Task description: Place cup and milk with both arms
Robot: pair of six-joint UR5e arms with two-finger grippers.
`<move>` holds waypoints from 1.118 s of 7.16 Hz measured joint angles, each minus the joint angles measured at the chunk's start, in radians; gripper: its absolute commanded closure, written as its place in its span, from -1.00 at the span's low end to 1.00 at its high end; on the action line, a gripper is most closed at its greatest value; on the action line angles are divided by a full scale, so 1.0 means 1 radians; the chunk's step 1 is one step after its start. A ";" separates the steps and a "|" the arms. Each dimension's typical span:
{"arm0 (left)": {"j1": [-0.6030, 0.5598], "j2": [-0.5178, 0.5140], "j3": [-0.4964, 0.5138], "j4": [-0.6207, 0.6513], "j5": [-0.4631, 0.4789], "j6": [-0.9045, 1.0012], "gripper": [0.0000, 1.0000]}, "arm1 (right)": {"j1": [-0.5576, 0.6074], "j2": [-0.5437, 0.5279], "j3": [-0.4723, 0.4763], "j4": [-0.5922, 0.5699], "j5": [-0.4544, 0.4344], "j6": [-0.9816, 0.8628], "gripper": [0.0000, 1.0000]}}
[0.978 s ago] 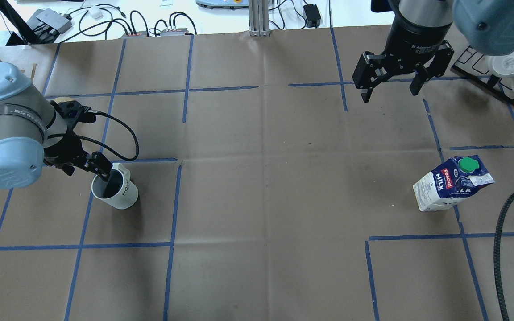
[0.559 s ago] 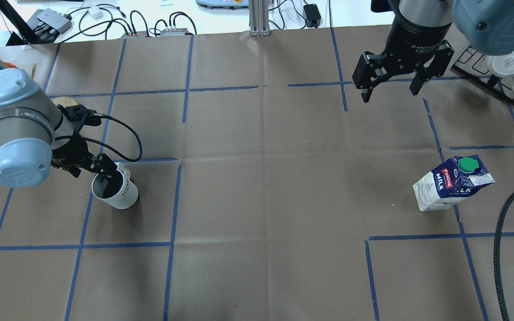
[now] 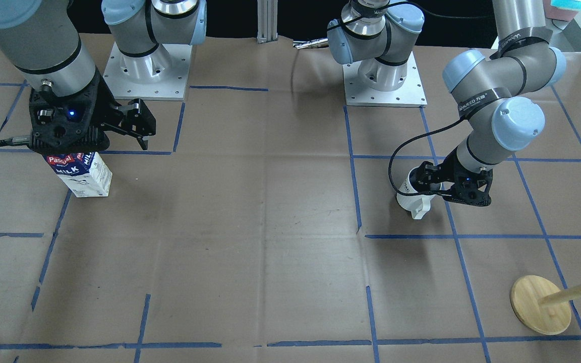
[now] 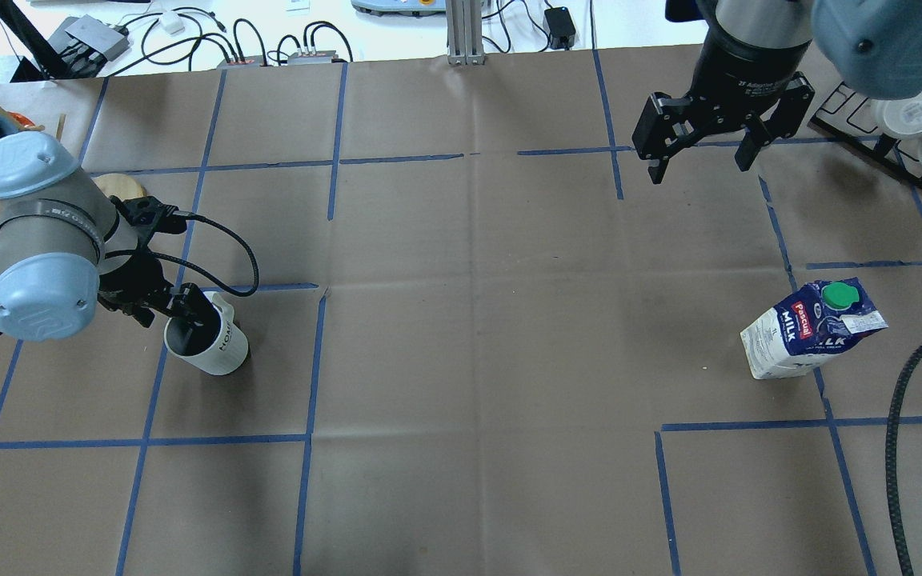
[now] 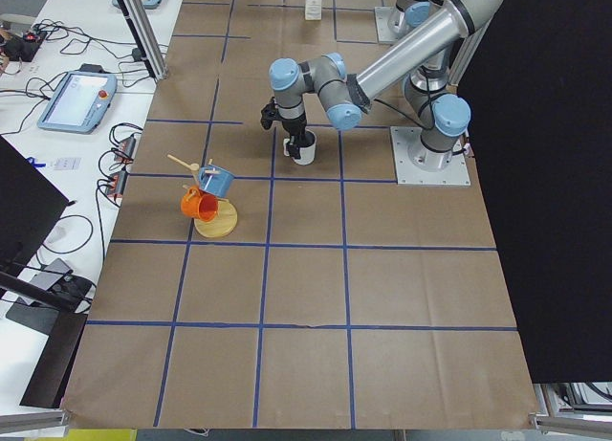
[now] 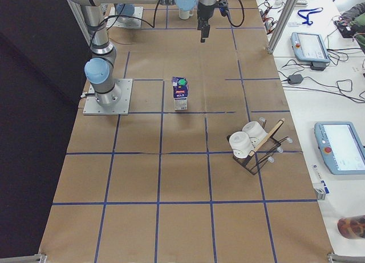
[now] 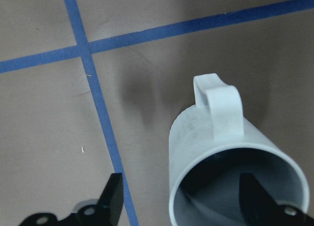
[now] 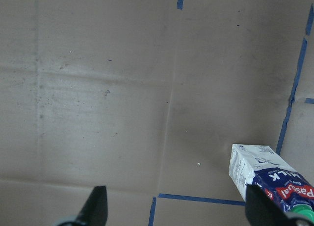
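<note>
Left gripper [image 4: 166, 314] dips, spread, one finger inside the cup [image 4: 221, 352] — its elbow has swung; right gripper [image 4: 701, 170] hangs spread, unmoved.

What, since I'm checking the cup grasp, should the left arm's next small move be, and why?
Probably shut the left arm's jaws on the cup: they stand open astride its wall, one inside, one outside, and the cup sits upright on the table.

Brown paper covers the table [image 4: 477, 336], gridded with blue tape [image 4: 338, 112].
</note>
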 measured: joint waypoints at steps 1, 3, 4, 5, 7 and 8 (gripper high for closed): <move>0.000 -0.008 0.002 0.000 0.000 0.000 0.27 | 0.000 0.000 0.000 0.000 0.000 0.000 -1.00; 0.000 -0.014 0.003 0.000 0.001 -0.001 0.81 | 0.000 0.000 0.000 0.001 0.000 0.000 -1.00; 0.000 -0.016 0.003 0.000 0.001 -0.002 1.00 | 0.000 0.000 0.000 0.001 0.000 0.000 -1.00; 0.000 -0.018 0.004 0.000 0.001 -0.004 1.00 | 0.000 0.000 0.000 0.000 0.000 0.000 -1.00; 0.000 -0.017 0.007 0.008 0.001 -0.015 1.00 | 0.000 0.000 0.000 0.001 0.000 0.000 -1.00; -0.003 -0.012 0.019 0.013 0.000 -0.017 1.00 | 0.000 0.000 0.000 0.001 0.000 0.000 -1.00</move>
